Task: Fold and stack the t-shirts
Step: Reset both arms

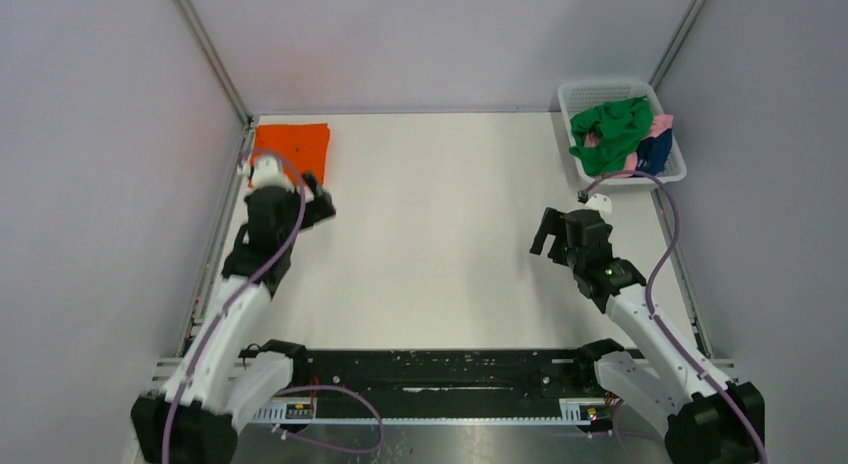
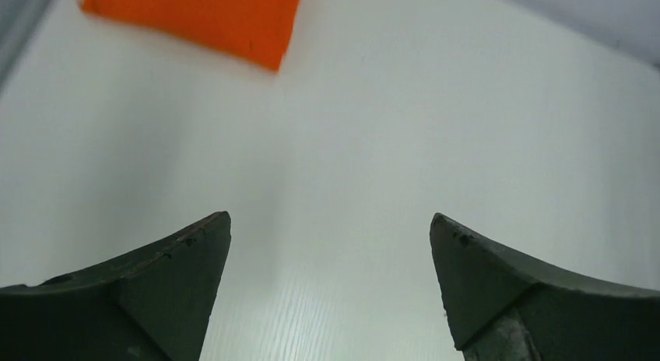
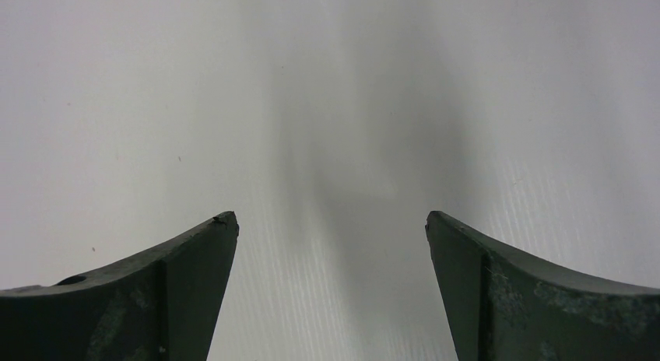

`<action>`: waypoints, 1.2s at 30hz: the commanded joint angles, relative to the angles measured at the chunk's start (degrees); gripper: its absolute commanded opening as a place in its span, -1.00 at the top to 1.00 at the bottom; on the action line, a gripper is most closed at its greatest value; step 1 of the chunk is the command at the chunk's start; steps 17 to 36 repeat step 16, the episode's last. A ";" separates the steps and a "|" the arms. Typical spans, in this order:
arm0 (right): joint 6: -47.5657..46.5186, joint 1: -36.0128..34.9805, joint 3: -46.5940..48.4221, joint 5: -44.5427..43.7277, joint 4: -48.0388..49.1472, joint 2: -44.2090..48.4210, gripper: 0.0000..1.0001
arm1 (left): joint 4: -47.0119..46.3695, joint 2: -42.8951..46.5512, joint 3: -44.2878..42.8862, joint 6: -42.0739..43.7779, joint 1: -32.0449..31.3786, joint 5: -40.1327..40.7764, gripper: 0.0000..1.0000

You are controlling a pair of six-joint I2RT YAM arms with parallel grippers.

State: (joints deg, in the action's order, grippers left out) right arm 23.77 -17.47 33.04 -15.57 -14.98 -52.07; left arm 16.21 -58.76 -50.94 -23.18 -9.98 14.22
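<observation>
A folded bright orange t-shirt (image 1: pixel 292 147) lies flat at the table's far left corner; its near corner shows in the left wrist view (image 2: pixel 198 17). A green t-shirt (image 1: pixel 610 134), with pink (image 1: pixel 661 123) and navy blue (image 1: pixel 655 152) ones beside it, lies crumpled in the white mesh basket (image 1: pixel 590 90) at the far right. My left gripper (image 1: pixel 322 198) is open and empty, just near and right of the orange shirt. My right gripper (image 1: pixel 548 232) is open and empty over bare table, near and left of the basket.
Grey walls close the table on the left, far and right sides. A metal rail (image 1: pixel 215 234) runs along the left edge. The black base rail (image 1: pixel 440 369) with both arm bases spans the near edge. Purple cables loop along both arms.
</observation>
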 commanded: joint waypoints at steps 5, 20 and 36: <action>2.91 0.16 -5.54 -0.63 3.65 9.22 -0.99 | -3.67 23.32 22.90 -6.95 -0.56 -9.63 -0.98; 2.72 0.16 -7.83 -0.89 4.48 11.21 -0.99 | -0.93 21.22 20.53 -6.71 -0.57 -9.33 -0.98; 2.72 0.16 -7.83 -0.89 4.48 11.21 -0.99 | -0.93 21.22 20.53 -6.71 -0.57 -9.33 -0.98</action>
